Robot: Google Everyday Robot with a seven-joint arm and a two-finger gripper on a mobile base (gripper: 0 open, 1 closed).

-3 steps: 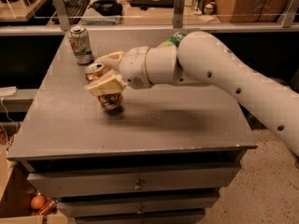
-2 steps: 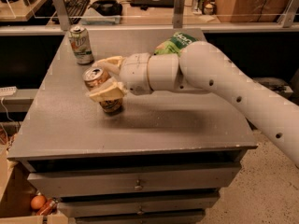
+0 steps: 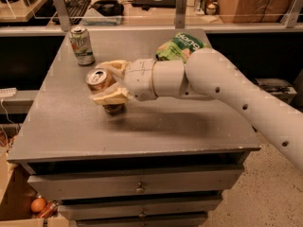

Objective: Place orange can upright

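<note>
Orange can point(image 3: 97, 77) — markings unreadable — leans tilted, silver top up-left, in the opening gripper point(image 3: 106, 84).

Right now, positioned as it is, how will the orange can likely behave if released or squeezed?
The orange can leans in the gripper, over the left half of the table, but it would probably settle upright if released now. Round-sided, it could roll if knocked over. As a drink can, it likely dents under hard squeezing.

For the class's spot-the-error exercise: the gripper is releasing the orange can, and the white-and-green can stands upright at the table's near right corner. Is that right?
No. The camera view shows the white-and-green can standing upright at the far left corner of the table, not the near right. The gripper is indeed releasing the orange can.
</note>
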